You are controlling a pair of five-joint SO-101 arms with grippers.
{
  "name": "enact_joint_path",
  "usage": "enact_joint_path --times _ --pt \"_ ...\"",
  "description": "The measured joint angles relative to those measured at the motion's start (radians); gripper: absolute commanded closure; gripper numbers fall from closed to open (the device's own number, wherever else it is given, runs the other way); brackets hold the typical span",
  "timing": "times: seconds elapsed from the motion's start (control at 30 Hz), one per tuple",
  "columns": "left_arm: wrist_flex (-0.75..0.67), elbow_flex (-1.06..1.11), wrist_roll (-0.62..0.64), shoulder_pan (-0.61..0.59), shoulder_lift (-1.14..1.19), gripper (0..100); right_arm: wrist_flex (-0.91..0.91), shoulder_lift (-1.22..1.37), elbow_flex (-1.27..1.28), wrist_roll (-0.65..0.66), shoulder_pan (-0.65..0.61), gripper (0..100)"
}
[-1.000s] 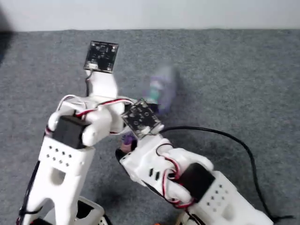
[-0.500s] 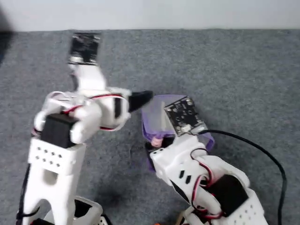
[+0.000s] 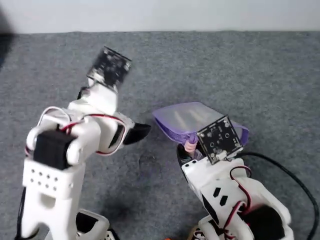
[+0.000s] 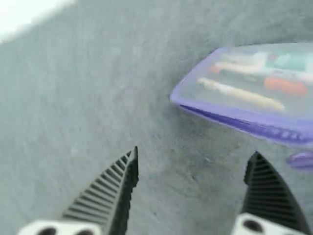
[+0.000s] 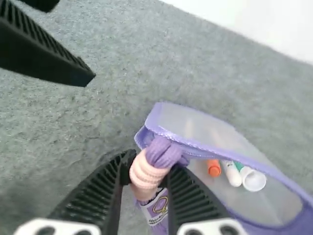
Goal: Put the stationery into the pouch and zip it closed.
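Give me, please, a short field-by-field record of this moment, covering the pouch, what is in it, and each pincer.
surface: grey table surface
pouch: purple, see-through, held up off the surface
contents: stationery inside, pens seen through the clear side
right pincer: shut on the pink zip pull at the pouch's corner
left pincer: open, holding nothing, above the surface, apart from the pouch
zip: cannot tell whether it is fully closed

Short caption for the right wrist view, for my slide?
Right tool grips the pink pull of the purple pouch, with pens visible inside.
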Motion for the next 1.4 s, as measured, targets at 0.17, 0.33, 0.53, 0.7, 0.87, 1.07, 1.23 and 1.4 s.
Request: enact_joint_path --times 0.17,0.33,0.53,0.7,0.87,1.07,1.23,1.4 --pt "-0.089 0.138 -0.115 0.077 -0.106 67 0.0 -0.009 -0.011 0.04 0.002 99.1" --pt "-0.195 0.292 -0.155 0.18 -0.196 67 -0.02 -0.009 -0.037 0.063 0.009 99.1" --pt "-0.42 0.453 -0.193 0.236 -0.233 67 -0.023 -0.009 -0.037 0.127 0.009 99.1" --pt "-0.591 0.537 -0.196 0.245 -0.233 67 -0.023 -0.009 -0.037 0.17 0.009 99.1" --pt "-0.678 0.605 -0.196 0.324 -0.233 69 -0.023 -0.009 -0.037 0.181 0.009 99.1" --pt "-0.793 0.674 -0.198 0.387 -0.224 73 0.021 -0.023 -0.046 0.183 0.011 99.1" --pt "-0.881 0.678 -0.198 0.39 -0.158 78 0.032 -0.026 -0.052 0.183 0.011 99.1" --pt "-0.928 0.678 -0.198 0.39 -0.124 95 0.032 -0.026 -0.052 0.183 0.018 99.1"
